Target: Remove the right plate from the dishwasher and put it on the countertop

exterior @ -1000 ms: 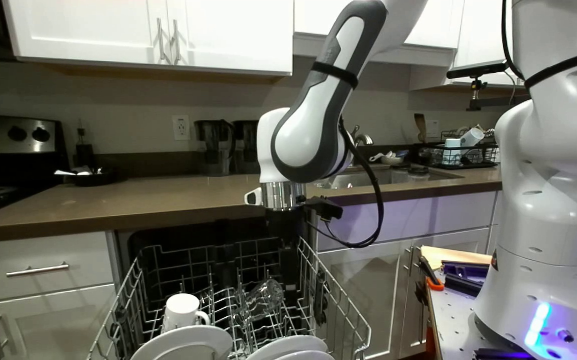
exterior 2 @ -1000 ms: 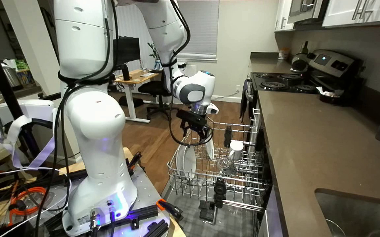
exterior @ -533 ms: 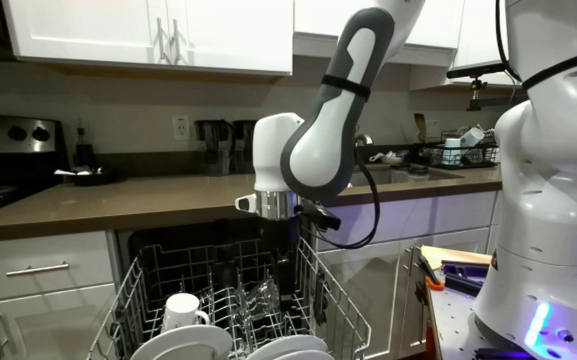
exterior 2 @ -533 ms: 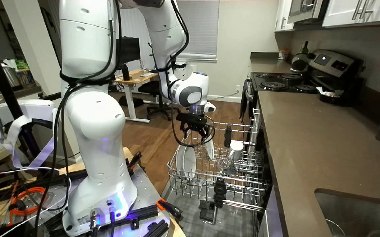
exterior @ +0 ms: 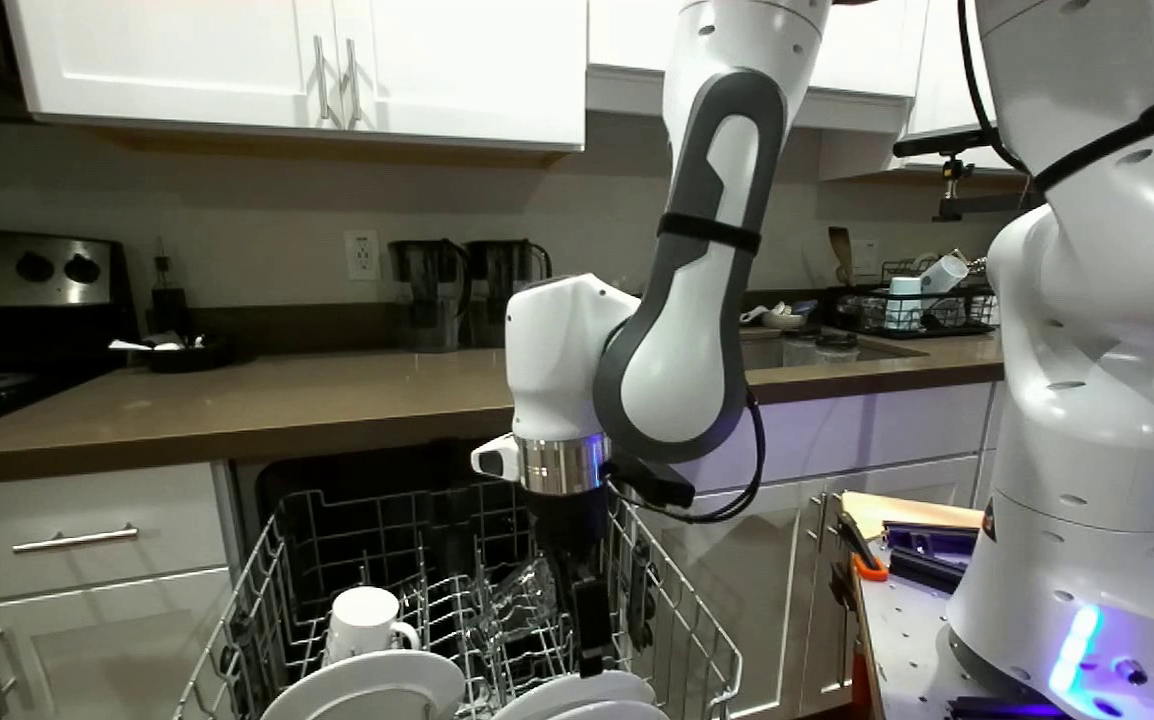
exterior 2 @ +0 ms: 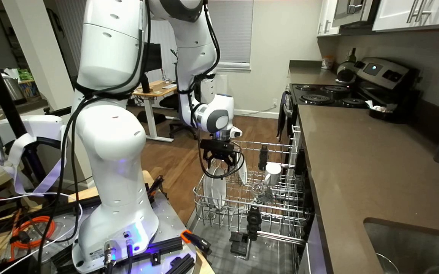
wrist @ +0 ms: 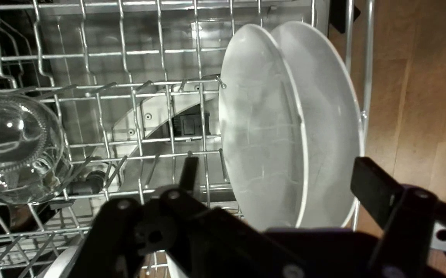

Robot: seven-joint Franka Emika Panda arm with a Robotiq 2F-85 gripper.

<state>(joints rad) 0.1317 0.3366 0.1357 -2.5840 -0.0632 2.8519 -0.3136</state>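
The gripper point(wrist: 281, 181) hangs fingers-down over the extended rack point(wrist: 369, 58) of the dishwasher point(exterior: 357, 475), its two fingers point(wrist: 375, 193) spread wide apart. In the wrist view a pair of white plates shows between the fingertips, standing side by side: the right plate point(wrist: 331, 127), close to the rack's outer wires, and the left plate point(wrist: 261, 127), which covers part of it. The gripper holds neither. In an exterior view a dark fingertip point(exterior: 592, 655) reaches down to the top rim of this pair; whether it touches cannot be told. A third plate point(exterior: 367, 690) stands apart from them, just beside a white mug point(exterior: 362, 620). A clear glass point(wrist: 14, 146) sits in the rack too, well left of the pair in the wrist view. The brown countertop point(exterior 2: 356, 160) runs above the dishwasher, higher than the fingertips.
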